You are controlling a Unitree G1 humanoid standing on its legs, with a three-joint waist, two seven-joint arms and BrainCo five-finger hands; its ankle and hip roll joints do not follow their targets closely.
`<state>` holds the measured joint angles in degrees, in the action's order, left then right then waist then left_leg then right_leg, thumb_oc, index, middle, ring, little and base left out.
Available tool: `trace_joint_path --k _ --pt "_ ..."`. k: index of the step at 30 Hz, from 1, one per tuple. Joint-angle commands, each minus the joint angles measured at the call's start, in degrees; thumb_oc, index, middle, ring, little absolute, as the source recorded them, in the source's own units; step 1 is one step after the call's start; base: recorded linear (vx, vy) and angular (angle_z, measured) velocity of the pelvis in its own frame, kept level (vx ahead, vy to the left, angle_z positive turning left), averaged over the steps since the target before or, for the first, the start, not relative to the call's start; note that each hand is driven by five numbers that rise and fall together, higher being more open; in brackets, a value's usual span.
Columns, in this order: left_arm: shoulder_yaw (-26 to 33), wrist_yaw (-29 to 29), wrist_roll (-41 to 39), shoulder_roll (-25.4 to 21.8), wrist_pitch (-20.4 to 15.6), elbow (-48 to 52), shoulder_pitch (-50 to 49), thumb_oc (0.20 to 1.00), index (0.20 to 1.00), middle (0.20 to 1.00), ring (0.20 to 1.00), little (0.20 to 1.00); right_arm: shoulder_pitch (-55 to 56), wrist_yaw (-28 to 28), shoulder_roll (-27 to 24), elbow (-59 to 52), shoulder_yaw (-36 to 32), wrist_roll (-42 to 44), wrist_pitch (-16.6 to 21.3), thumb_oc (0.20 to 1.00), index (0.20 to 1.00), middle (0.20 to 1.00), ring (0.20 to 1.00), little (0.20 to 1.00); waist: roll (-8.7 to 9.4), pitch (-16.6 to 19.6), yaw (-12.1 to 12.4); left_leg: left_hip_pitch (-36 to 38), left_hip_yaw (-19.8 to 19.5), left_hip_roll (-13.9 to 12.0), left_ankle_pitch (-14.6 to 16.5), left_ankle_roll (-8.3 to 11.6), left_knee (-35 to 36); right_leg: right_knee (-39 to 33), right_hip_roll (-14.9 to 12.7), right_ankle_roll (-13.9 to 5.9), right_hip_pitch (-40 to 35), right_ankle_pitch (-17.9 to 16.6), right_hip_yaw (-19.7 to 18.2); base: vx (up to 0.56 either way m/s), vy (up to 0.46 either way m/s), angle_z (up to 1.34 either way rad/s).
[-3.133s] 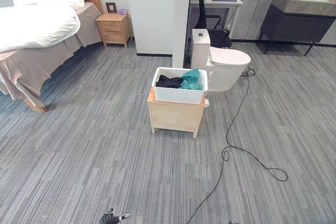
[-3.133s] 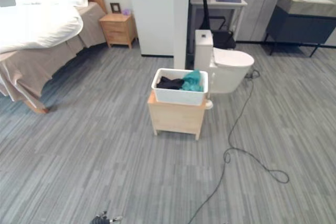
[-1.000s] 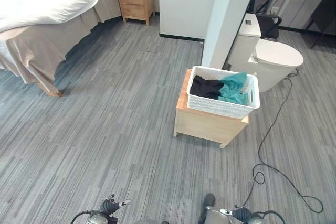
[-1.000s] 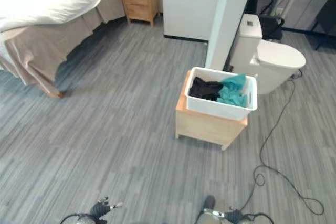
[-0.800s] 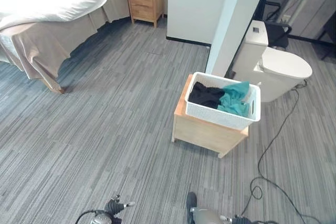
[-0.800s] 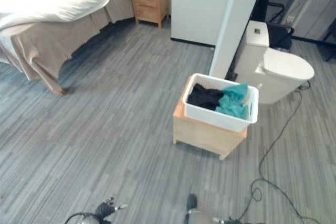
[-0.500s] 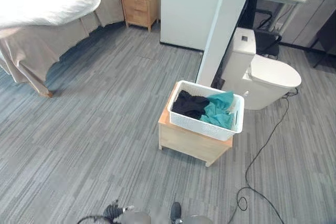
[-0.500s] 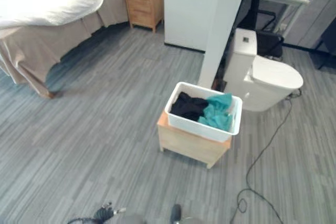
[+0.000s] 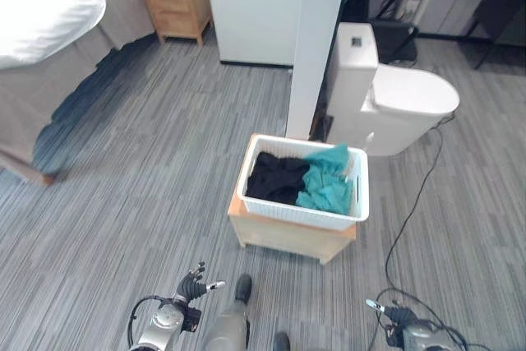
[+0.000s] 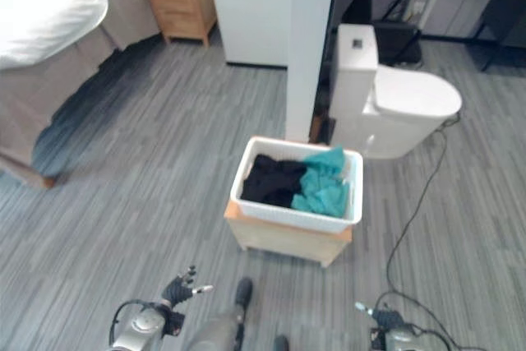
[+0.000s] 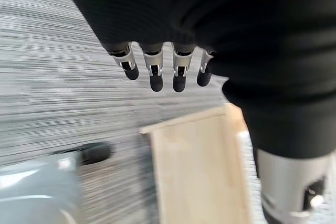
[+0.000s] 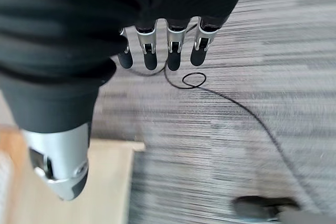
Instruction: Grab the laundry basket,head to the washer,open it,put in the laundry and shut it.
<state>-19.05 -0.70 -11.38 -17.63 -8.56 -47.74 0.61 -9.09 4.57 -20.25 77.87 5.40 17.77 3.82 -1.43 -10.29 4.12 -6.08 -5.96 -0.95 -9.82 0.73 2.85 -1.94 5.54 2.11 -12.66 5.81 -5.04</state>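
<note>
A white laundry basket (image 9: 301, 214) sits on top of a low wooden stand (image 9: 288, 237) in the middle of the grey floor. Black cloth (image 9: 277, 178) and teal cloth (image 9: 325, 187) lie inside it. My left hand (image 9: 194, 284) hangs low at the bottom left, short of the stand, fingers (image 11: 152, 71) straight and empty. My right hand (image 9: 393, 315) hangs at the bottom right, also short of the stand, fingers (image 12: 171, 52) straight and holding nothing. Part of the wooden stand (image 11: 194, 166) shows past the left hand's fingers in the left wrist view.
A white pillar (image 9: 319, 39) rises just behind the basket, with a white toilet (image 9: 386, 104) to its right. A bed (image 9: 41, 30) and a wooden nightstand (image 9: 176, 2) stand at the far left. A black cable (image 9: 411, 203) trails over the floor on the right.
The camera has moved closer to the basket and turned, so the basket now sits nearer the middle. Both hands have come further into view at the bottom edge.
</note>
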Motion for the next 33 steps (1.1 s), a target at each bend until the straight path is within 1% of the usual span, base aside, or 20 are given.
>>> trace_joint_path --k 1,3,4,6,7,8,9,10,11,13,15,17,19,20,21,22,24,28,30,33 --pt "1.0 0.9 -1.6 -3.9 -0.8 6.6 1.4 1.0 1.0 1.0 1.0 1.0 3.1 0.5 -0.7 -4.2 -2.9 4.3 0.4 1.0 1.0 1.0 1.0 1.0 1.59 2.1 0.3 -3.8 2.9 1.0 7.1 -2.21 -9.5 24.9 -8.9 -9.29 11.3 0.3 4.3 0.17 0.214 -0.38" --pt "2.1 0.4 -2.5 -4.7 -0.5 9.2 1.3 1.0 1.0 1.0 1.0 1.0 3.1 0.9 -0.2 -6.6 -4.4 6.2 0.4 1.0 1.0 1.0 1.0 1.0 1.08 1.4 -0.5 -2.0 3.7 1.4 8.7 -3.39 -9.6 30.8 -10.6 -10.58 15.8 -2.6 5.5 0.07 0.117 -0.45" --pt "3.0 0.0 -2.4 -5.2 -0.5 11.1 1.0 1.0 1.0 1.0 1.0 1.0 3.4 1.4 -0.1 -7.8 -5.3 7.2 0.7 1.0 1.0 1.0 1.0 1.0 0.86 1.3 -0.7 -1.0 4.0 1.4 9.3 -3.55 -9.2 30.1 -11.8 -10.6 16.8 -2.7 7.0 0.12 0.06 -0.28" --pt "5.6 -0.8 -2.3 -6.3 -0.5 14.3 -0.1 1.0 1.0 1.0 1.0 1.0 4.1 2.6 -0.9 -9.7 -7.1 7.7 0.7 1.0 1.0 1.0 1.0 1.0 0.42 1.6 -1.0 0.5 4.4 0.9 10.3 -3.31 -8.3 23.9 -14.4 -9.53 17.3 -1.6 9.9 0.12 -0.027 -0.16" --pt "6.8 -1.0 -2.5 -6.9 -0.1 15.7 -0.5 1.0 1.0 1.0 1.0 1.0 3.9 3.2 -1.8 -7.7 -9.2 8.7 0.4 1.0 1.0 1.0 1.0 1.0 0.14 1.7 -1.1 1.2 4.3 0.5 10.9 -3.09 -7.9 20.5 -15.5 -9.28 17.3 -2.0 11.0 0.12 -0.096 -0.26" --pt "7.6 -1.6 -2.1 -7.5 0.8 15.7 -0.3 1.0 1.0 1.0 1.0 1.0 3.8 3.8 -2.8 -4.7 -12.6 12.0 -0.2 1.0 1.0 1.0 1.0 1.0 0.05 1.9 -1.2 1.8 4.2 0.2 11.4 -2.8 -7.7 17.3 -16.9 -9.43 18.5 -3.3 11.5 0.2 -0.148 -0.1" --pt "9.2 -2.9 -2.6 -8.0 1.8 19.0 0.5 1.0 1.0 1.0 1.0 1.0 3.6 4.7 -5.3 -0.3 -16.7 16.2 -1.2 1.0 1.0 1.0 1.0 1.0 -0.01 2.1 -1.4 3.2 3.2 0.2 12.2 -2.35 -7.1 11.9 -18.4 -10.24 19.3 -6.3 11.1 0.16 -0.105 0.04" --pt "9.2 -2.9 -2.6 -7.9 1.9 19.2 0.4 1.0 1.0 1.0 1.0 1.0 3.5 4.6 -5.4 -0.1 -16.7 16.3 -1.2 1.0 1.0 1.0 1.0 1.0 -0.13 2.0 -1.4 3.3 3.1 0.1 12.2 -2.37 -7.0 11.4 -18.3 -10.28 18.9 -6.6 11.2 0.15 -0.109 0.08" --pt "9.7 -3.0 -2.1 -8.4 2.4 20.9 0.9 1.0 1.0 1.0 1.0 1.0 3.5 4.6 -6.1 0.4 -17.7 17.0 -1.8 1.0 1.0 1.0 1.0 1.0 0.52 2.0 -1.4 3.5 2.8 0.7 12.6 -2.34 -7.1 8.4 -18.7 -10.61 17.4 -6.9 10.8 0.09 -0.08 0.11" --pt "11.4 -3.3 -2.0 -8.7 2.5 23.6 0.4 1.0 1.0 1.0 1.0 1.0 4.1 4.6 -6.6 1.0 -18.8 17.6 -2.2 1.0 1.0 1.0 1.0 1.0 1.03 2.3 -1.1 3.9 2.6 1.1 12.7 -2.25 -7.0 7.0 -18.8 -10.95 16.2 -7.5 10.4 0.12 -0.089 0.37" --pt "15.6 -3.7 -1.9 -10.0 3.0 30.1 -2.8 1.0 1.0 1.0 1.0 1.0 6.7 4.9 -9.9 1.0 -23.7 19.8 -2.4 1.0 1.0 1.0 1.0 1.0 1.65 4.5 -0.5 5.4 2.7 0.5 12.4 -1.52 -4.7 4.0 -18.5 -11.54 13.1 -8.3 11.8 0.17 -0.086 0.33" --pt "18.2 -3.6 -3.2 -10.3 2.8 35.2 -5.8 1.0 1.0 1.0 1.0 1.0 8.3 5.9 -11.2 -2.8 -25.1 19.5 -1.4 1.0 1.0 1.0 1.0 1.0 1.69 5.6 -0.4 6.3 2.2 -0.2 11.7 -0.9 -2.7 2.6 -17.9 -11.51 11.5 -8.2 12.9 0.11 -0.092 0.12" --pt "18.6 -3.6 -4.1 -10.3 2.8 36.5 -6.6 1.0 1.0 1.0 1.0 1.0 8.8 6.8 -11.5 -5.4 -25.4 19.4 -0.9 1.0 1.0 1.0 1.0 1.0 1.65 5.9 -0.6 6.6 1.9 -0.5 11.4 -0.67 -1.9 2.2 -17.6 -11.42 11.1 -8.0 13.4 0.06 -0.081 0.03" --pt "20.1 -4.1 -4.6 -10.9 3.1 38.1 -7.4 1.0 1.0 1.0 1.0 1.0 10.9 10.1 -11.5 -19.0 -25.8 16.1 0.2 1.0 1.0 1.0 1.0 1.0 1.43 6.5 -1.0 6.9 1.5 -1.1 10.7 -0.26 -0.5 1.1 -17.0 -11.19 10.6 -7.8 13.6 0.04 -0.066 0.2" --pt "20.6 -4.4 -4.9 -10.9 3.3 38.5 -7.8 1.0 1.0 1.0 1.0 1.0 12.6 11.7 -11.1 -27.2 -26.1 13.0 0.1 1.0 1.0 1.0 1.0 1.0 1.27 6.7 -1.3 7.2 1.5 -1.3 10.7 -0.12 0.0 0.8 -16.8 -11.11 10.4 -7.7 13.7 0.04 -0.078 0.19" --pt "21.0 -4.6 -6.0 -10.9 3.9 38.5 -7.6 1.0 1.0 1.0 1.0 1.0 14.3 13.7 -10.4 -41.4 -26.2 6.5 -0.7 1.0 1.0 1.0 1.0 1.0 0.88 7.1 -2.1 7.5 1.7 -1.6 10.1 0.04 0.7 0.4 -16.4 -10.93 10.2 -7.8 13.6 0.05 -0.029 0.05" --pt "20.6 -4.9 -6.0 -10.8 4.5 37.3 -6.9 1.0 1.0 1.0 1.0 1.0 14.5 14.4 -9.7 -46.1 -25.7 4.1 -1.3 1.0 1.0 1.0 1.0 1.0 0.8 7.3 -2.3 8.0 1.8 -1.9 10.1 0.12 1.0 0.3 -16.2 -10.87 9.9 -7.6 13.5 0.02 -0.015 -0.06" --pt "15.5 -4.6 -4.5 -11.7 7.9 32.0 -0.6 1.0 1.0 1.0 1.0 1.0 10.6 12.8 -10.0 -55.5 -20.8 -3.1 -4.6 1.0 1.0 1.0 1.0 1.0 0.38 8.1 -3.1 9.4 2.2 -2.6 10.5 0.3 1.8 -0.2 -15.4 -10.65 9.2 -6.6 12.6 0.05 -0.004 -0.1" --pt "14.6 -4.5 -4.3 -11.8 8.2 30.6 1.0 1.0 1.0 1.0 1.0 1.0 9.8 12.3 -10.3 -56.6 -20.0 -3.7 -5.2 1.0 1.0 1.0 1.0 1.0 0.43 7.9 -3.2 9.2 2.3 -2.6 10.1 0.32 1.8 -0.2 -15.4 -10.56 9.4 -7.0 12.5 0.01 0.003 -0.11" --pt "8.2 -4.4 -6.8 -11.0 9.7 21.4 9.3 1.0 1.0 1.0 1.0 1.0 2.9 8.1 -12.6 -53.8 -12.1 -3.0 -7.0 1.0 1.0 1.0 1.0 1.0 0.74 7.6 -3.4 9.6 3.0 -3.1 9.8 0.58 2.1 -0.6 -15.0 -10.34 9.4 -7.0 12.1 0.03 0.004 -0.1"
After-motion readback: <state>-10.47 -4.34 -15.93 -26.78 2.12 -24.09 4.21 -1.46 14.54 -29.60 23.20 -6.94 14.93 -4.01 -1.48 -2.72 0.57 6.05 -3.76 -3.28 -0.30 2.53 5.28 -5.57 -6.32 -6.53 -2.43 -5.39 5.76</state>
